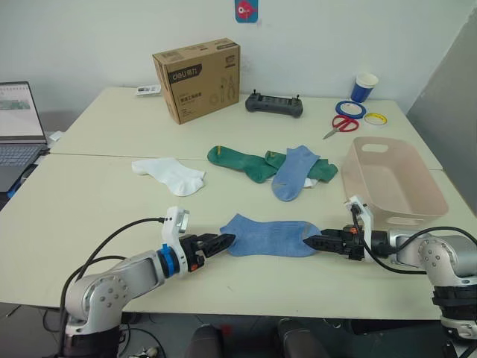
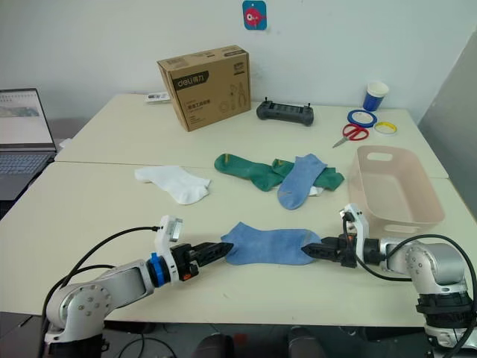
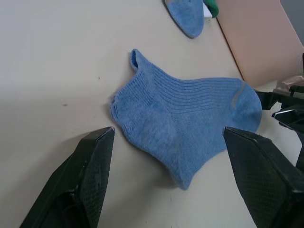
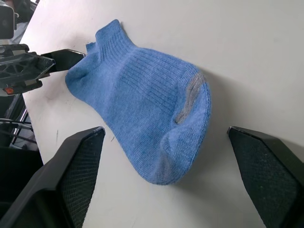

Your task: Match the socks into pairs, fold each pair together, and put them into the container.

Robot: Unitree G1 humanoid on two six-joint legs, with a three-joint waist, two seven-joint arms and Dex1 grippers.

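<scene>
A light blue sock (image 1: pixel 270 236) lies flat near the table's front edge, its cuff toward my left gripper (image 1: pixel 226 240) and its toe toward my right gripper (image 1: pixel 308 240). Both grippers are open at the sock's ends; each wrist view shows the fingers (image 3: pixel 97 156) (image 4: pixel 83 152) spread wide with the sock (image 3: pixel 185 128) between them. Farther back, a second light blue sock (image 1: pixel 294 173) lies across two dark green socks (image 1: pixel 244 162). A white sock (image 1: pixel 171 175) lies to their left. The pale pink container (image 1: pixel 417 212) stands empty at the right.
A brown cardboard box (image 1: pixel 197 78), a black controller (image 1: pixel 274 105), red scissors (image 1: pixel 341 124), tape rolls (image 1: pixel 349 110) and a blue cup (image 1: pixel 364 87) sit at the back. A laptop (image 1: pixel 19 123) stands at far left. A seam (image 1: pixel 112 155) crosses the tabletop.
</scene>
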